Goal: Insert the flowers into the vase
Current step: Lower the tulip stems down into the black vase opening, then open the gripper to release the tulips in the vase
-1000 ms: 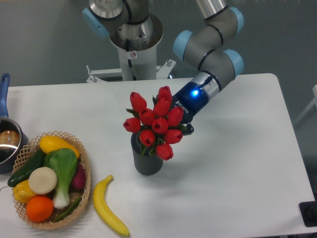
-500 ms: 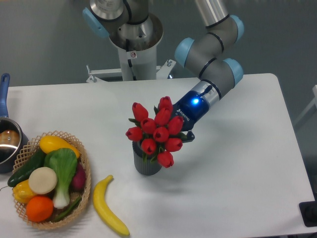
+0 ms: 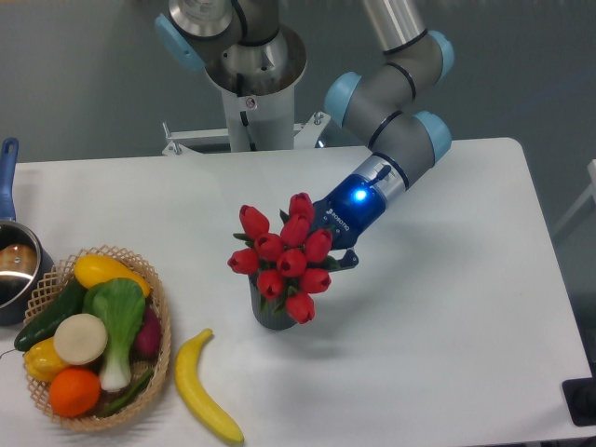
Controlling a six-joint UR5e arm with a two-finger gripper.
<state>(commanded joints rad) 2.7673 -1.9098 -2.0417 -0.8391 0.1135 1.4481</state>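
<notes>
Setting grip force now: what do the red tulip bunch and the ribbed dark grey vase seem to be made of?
Red tulip bunch: probably artificial, plastic or foam; buds uniform, smooth, slightly glossy. Ribbed dark grey vase: matte, perhaps plastic or ceramic; no shine, mostly hidden behind the blooms, so uncertain.

The white rectangular table [image 3: 447, 307] with rounded corners is carrying every item. The small dark grey ribbed cylindrical vase [image 3: 268, 317] is standing upright near the table's middle. A loose yellow banana [image 3: 203, 387] is lying directly on the tabletop, to the vase's front-left. A round woven wicker basket [image 3: 160, 358] is sitting beside the banana. A steel pot with a blue handle [image 3: 9, 251] is resting at the left edge.
</notes>
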